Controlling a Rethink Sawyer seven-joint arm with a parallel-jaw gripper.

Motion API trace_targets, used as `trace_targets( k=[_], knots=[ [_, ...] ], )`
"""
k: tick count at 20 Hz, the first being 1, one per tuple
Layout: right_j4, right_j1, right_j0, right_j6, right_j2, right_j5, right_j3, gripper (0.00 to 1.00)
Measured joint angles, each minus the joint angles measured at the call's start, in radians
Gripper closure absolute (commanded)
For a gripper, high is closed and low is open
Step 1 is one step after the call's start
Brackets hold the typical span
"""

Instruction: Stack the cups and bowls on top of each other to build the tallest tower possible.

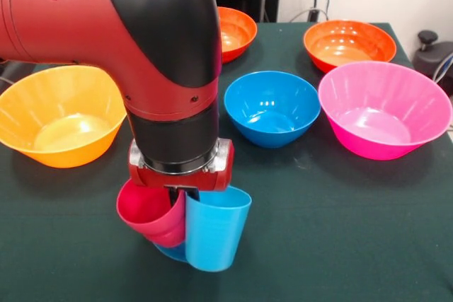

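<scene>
You have two cups in front of you: one crimson red cup point(152, 213) and one light blue cup point(216, 228). Count five open bowls on the table: two orange bowls point(233, 32) point(348, 44), one yellow-orange bowl point(60, 114), one mid-sized blue bowl point(272, 107) and one pink bowl point(383, 109). A sliver of one more blue piece point(170, 252) peeks out beneath the cups, too hidden to say what it is.
</scene>
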Motion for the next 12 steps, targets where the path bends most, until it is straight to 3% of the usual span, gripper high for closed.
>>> trace_targets(
  k=[12],
  knots=[
    [0.048, -0.005, 0.000, 0.000, -0.071, 0.029, 0.073, 1.00]
  ],
)
